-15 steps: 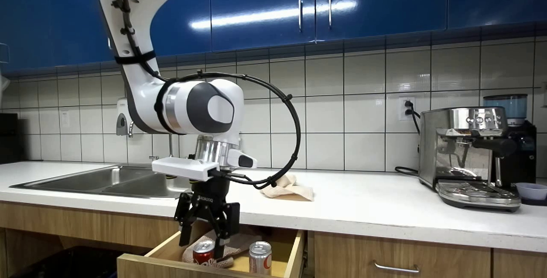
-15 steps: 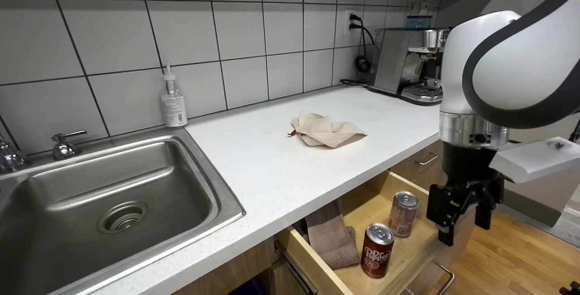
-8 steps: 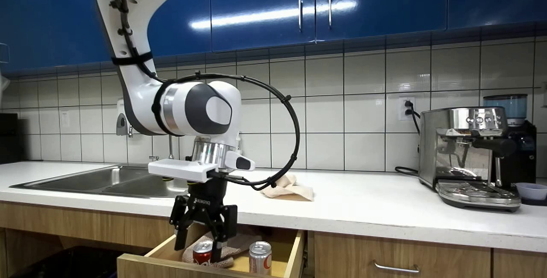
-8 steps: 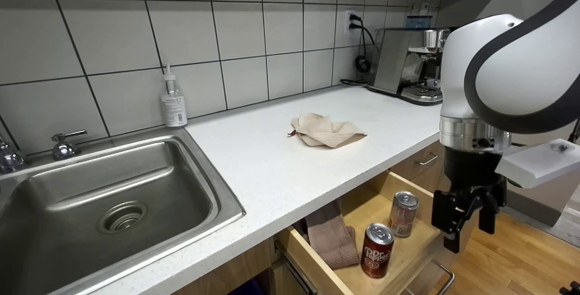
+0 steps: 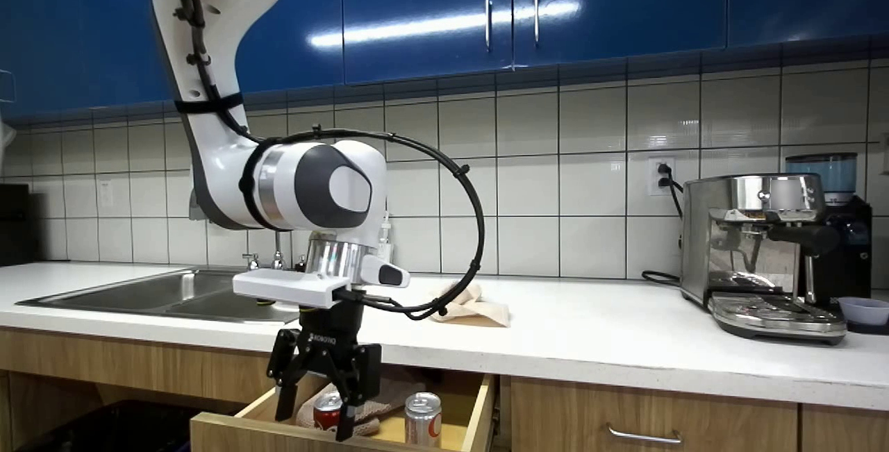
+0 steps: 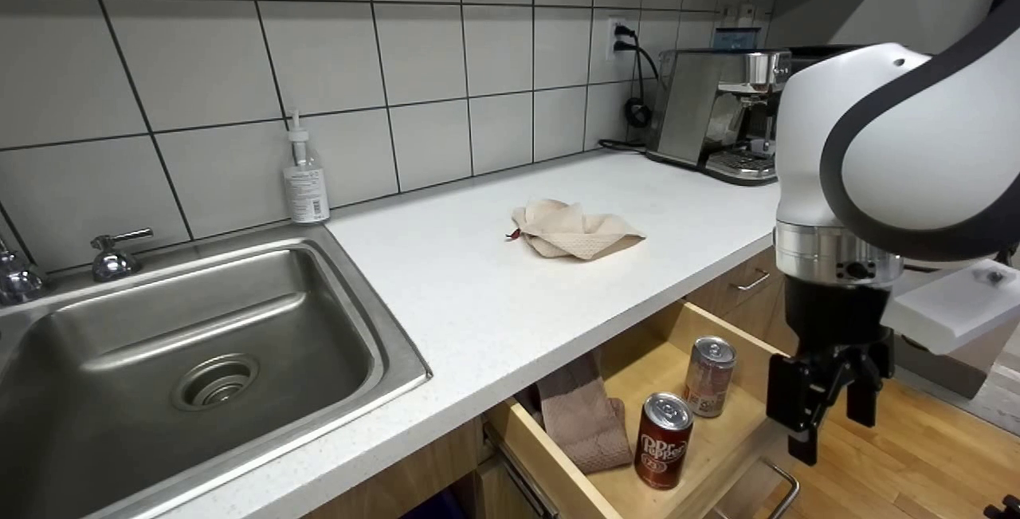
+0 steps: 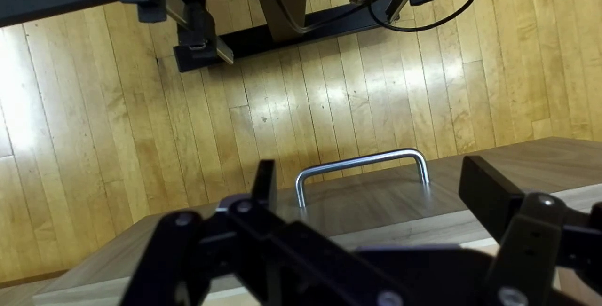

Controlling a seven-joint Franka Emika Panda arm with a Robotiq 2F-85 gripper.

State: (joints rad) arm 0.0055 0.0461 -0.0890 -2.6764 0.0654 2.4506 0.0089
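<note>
My black gripper (image 5: 314, 421) stands open with nothing between its fingers. It hangs by the front of a pulled-out wooden drawer (image 5: 236, 436), nearest to its front panel. In the wrist view the silver bar handle (image 7: 362, 161) on that panel lies between the spread fingertips, with no contact visible. Inside the drawer stand a dark red Dr Pepper can (image 6: 664, 443) and a silver can (image 6: 709, 375), both upright. A brownish cloth (image 6: 586, 427) lies folded beside them. In an exterior view the gripper partly covers the red can (image 5: 326, 412).
A white counter (image 6: 446, 288) runs above the drawer, bearing a beige cloth (image 6: 570, 228) and a coffee machine (image 5: 757, 257). A steel sink (image 6: 215, 320) and soap bottle (image 6: 305, 180) are alongside. In the wrist view a black stand (image 7: 282, 35) and cables are on the wooden floor.
The gripper has come down and shifted slightly away, leftward in an exterior view, with its jaws staying apart. Cans, cloths and drawer have kept their places.
</note>
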